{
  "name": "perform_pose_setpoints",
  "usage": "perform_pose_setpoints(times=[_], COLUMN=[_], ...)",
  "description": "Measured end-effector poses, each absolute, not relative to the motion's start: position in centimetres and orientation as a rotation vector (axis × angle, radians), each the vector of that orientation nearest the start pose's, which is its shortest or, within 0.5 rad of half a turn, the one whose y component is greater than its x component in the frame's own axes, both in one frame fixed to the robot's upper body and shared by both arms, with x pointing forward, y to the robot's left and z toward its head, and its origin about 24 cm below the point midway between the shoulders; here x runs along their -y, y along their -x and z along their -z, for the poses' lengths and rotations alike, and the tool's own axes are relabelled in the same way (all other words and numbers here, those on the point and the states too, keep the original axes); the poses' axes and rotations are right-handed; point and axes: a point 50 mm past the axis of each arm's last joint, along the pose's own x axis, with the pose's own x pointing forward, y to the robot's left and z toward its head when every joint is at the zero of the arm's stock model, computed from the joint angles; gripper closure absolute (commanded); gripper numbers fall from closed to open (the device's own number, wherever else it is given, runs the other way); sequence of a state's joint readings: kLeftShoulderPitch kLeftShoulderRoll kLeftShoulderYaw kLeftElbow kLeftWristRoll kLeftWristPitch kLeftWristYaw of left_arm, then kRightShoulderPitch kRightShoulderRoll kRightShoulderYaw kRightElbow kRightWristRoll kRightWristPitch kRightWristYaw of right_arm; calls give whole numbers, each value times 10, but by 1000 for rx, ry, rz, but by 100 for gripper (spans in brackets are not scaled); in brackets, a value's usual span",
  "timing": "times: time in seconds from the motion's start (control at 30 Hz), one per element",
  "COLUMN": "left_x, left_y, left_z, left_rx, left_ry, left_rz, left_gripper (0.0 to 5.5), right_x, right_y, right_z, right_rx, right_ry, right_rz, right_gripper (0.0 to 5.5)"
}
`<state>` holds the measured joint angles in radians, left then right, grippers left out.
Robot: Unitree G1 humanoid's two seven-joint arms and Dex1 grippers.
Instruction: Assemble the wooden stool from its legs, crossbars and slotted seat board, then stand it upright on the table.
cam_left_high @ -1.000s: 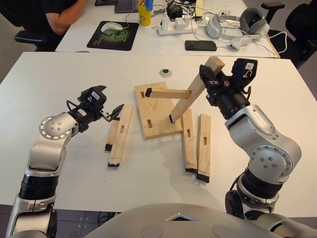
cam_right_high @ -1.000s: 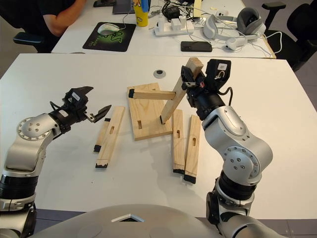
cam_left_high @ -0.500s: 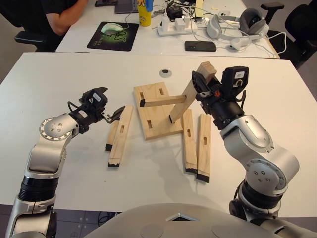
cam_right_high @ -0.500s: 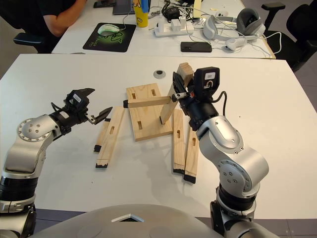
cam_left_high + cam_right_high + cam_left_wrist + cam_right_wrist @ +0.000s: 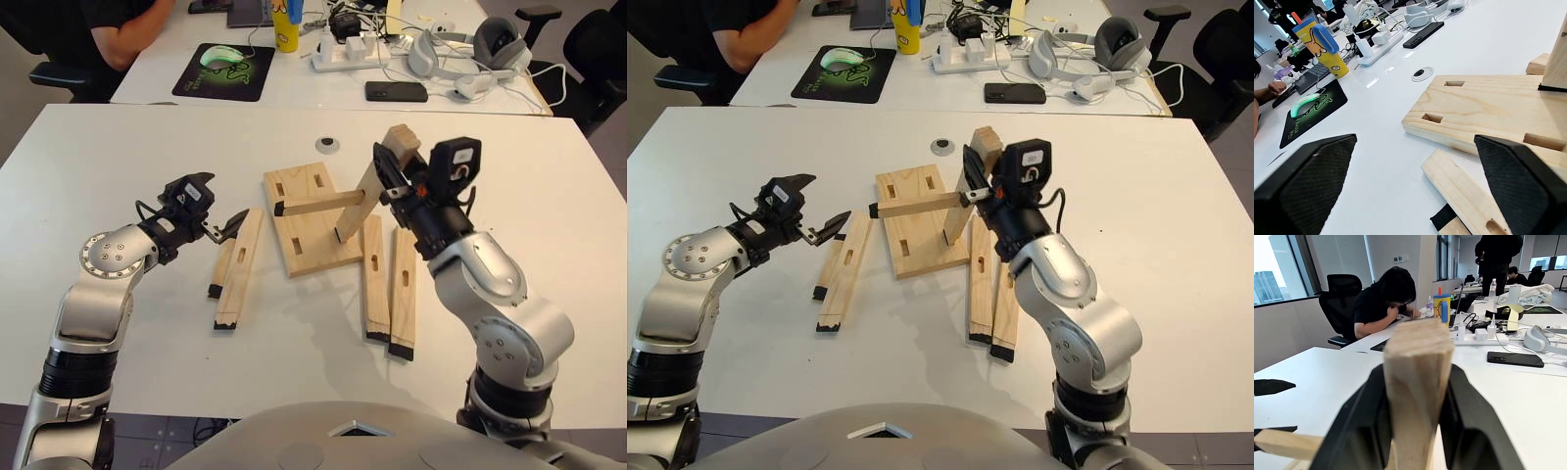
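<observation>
The slotted seat board (image 5: 309,233) lies flat mid-table. My right gripper (image 5: 392,174) is shut on a wooden leg (image 5: 375,181) that leans steeply with its dark foot on the board's right edge. A crossbar (image 5: 318,204) sticks out of that leg to the left, over the board. In the right wrist view the leg (image 5: 1418,382) stands between the black fingers (image 5: 1359,421). My left gripper (image 5: 217,201) hovers open just left of a leg (image 5: 241,264) and a shorter piece (image 5: 221,266) lying on the table. In the left wrist view that open gripper (image 5: 1415,176) faces the seat board (image 5: 1488,107). Two more legs (image 5: 387,279) lie right of the board.
A round cable grommet (image 5: 327,145) sits in the table (image 5: 118,157) behind the board. The desk beyond holds a mouse pad (image 5: 223,69), a yellow cup (image 5: 286,27), a phone (image 5: 397,90) and headphones (image 5: 460,54). The white table has free room to the far left, far right and front.
My right arm has shifted left and lower with the leg, standing it steeper; the crossbar's free end has moved left over the board. The left gripper has hardly moved.
</observation>
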<state>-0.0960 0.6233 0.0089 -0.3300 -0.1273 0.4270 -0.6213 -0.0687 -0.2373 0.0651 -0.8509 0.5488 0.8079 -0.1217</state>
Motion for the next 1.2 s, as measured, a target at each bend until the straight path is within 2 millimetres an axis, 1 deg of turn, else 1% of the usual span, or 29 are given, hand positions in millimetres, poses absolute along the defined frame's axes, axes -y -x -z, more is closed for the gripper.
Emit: perform_pose_setpoints(times=[0.07, 0.17, 0.23, 0.33, 0.47, 0.57, 0.7, 0.93, 1.07, 1.2], left_x=[-205, -205, -204, -203, -201, -201, -201, -201, -201, -201], left_y=[-254, -254, -254, -257, -263, -263, -263, -263, -263, -263], left_z=[-119, -119, -119, -122, -124, -124, -124, -124, -124, -123], left_rx=[-165, -167, -167, -156, -152, -151, -152, -150, -150, -150], left_ry=[-487, -486, -487, -491, -494, -495, -495, -496, -496, -496], left_rz=[618, 623, 628, 634, 650, 656, 656, 657, 657, 658], left_gripper=[104, 104, 104, 104, 104, 104, 104, 104, 104, 104], right_x=[123, 123, 121, 113, 108, 112, 117, 121, 121, 119], right_y=[-205, -206, -210, -224, -243, -245, -243, -224, -223, -229], right_z=[-162, -162, -163, -167, -169, -167, -164, -160, -160, -162], right_rx=[39, 38, 34, 13, -15, -23, -13, 10, 11, 9], right_ry=[-126, -122, -119, -95, -93, -110, -135, -134, -132, -128], right_rz=[-374, -376, -379, -402, -381, -363, -352, -348, -348, -358], right_gripper=[446, 446, 446, 446, 446, 446, 446, 446, 446, 446])
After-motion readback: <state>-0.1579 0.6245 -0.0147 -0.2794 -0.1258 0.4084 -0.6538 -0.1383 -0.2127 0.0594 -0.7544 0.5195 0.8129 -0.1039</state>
